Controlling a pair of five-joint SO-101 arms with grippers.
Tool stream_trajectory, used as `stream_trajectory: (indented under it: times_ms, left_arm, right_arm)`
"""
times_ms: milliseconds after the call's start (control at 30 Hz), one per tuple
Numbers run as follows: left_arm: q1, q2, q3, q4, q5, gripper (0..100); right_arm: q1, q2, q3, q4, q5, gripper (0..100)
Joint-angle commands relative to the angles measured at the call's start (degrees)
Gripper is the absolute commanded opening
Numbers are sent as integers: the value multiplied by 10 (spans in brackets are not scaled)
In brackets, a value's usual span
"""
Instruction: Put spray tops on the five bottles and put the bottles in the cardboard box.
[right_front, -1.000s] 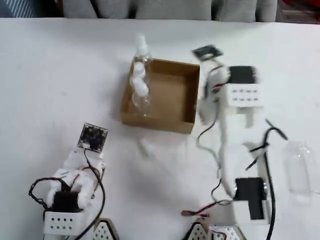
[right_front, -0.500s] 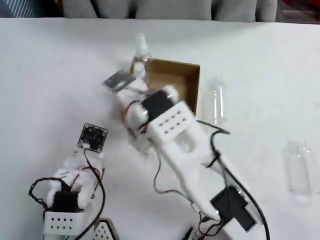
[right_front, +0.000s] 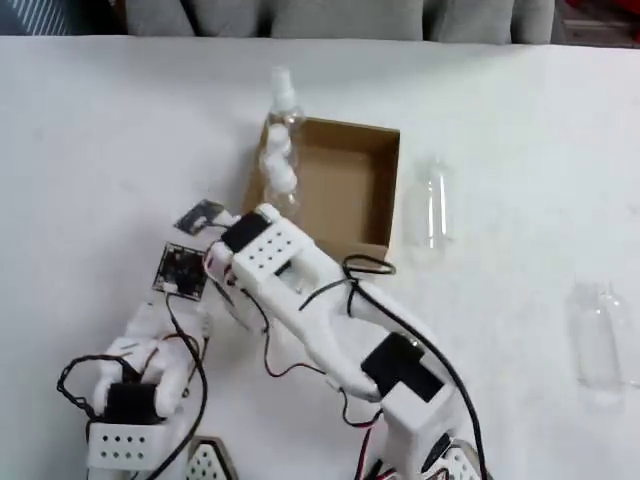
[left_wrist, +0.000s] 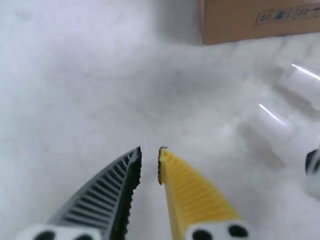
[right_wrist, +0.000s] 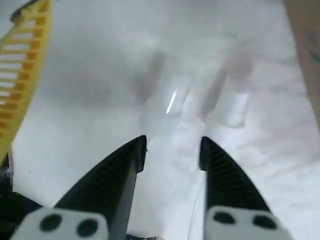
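Note:
The cardboard box (right_front: 345, 185) lies mid-table, with capped bottles (right_front: 280, 165) along its left wall. Two bare clear bottles lie on the table, one (right_front: 432, 210) just right of the box and one (right_front: 600, 345) far right. My right arm (right_front: 300, 285) stretches leftward in front of the box. Its gripper (right_wrist: 172, 145) is open just short of two white spray tops (right_wrist: 170, 102) (right_wrist: 235, 107) on the table. My left gripper (left_wrist: 150, 156) rests low near the same spray tops (left_wrist: 280, 132), shut and holding nothing. The left arm (right_front: 130, 395) sits at the front left.
The box corner (left_wrist: 260, 20) lies just beyond the left gripper. The left gripper's yellow finger (right_wrist: 20, 75) is close beside the right gripper. Bare table stretches left of the box and at the back.
The right arm swung from the box's right side across its front to the left, ending beside the left arm. A bare bottle now lies uncovered right of the box. The left arm stayed still.

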Motion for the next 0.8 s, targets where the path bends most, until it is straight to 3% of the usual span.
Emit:
stream_trajectory:
  times_ms: [0,200,367,567,767]
  left_arm:
    - [4,-9,0,0,-9,76]
    - [4,-9,0,0,-9,76]
    - [4,-9,0,0,-9,76]
    - [4,-9,0,0,-9,76]
    - [4,-9,0,0,-9,76]
  right_arm:
    - [-9,-7,-56,42,-6,226]
    - [-7,-38,-127,131,-2,227]
    - [29,-102,-118,136,-2,208]
    - [133,-191,-89,136,-1,11]
    - [272,-280,-11,136,-1,16]
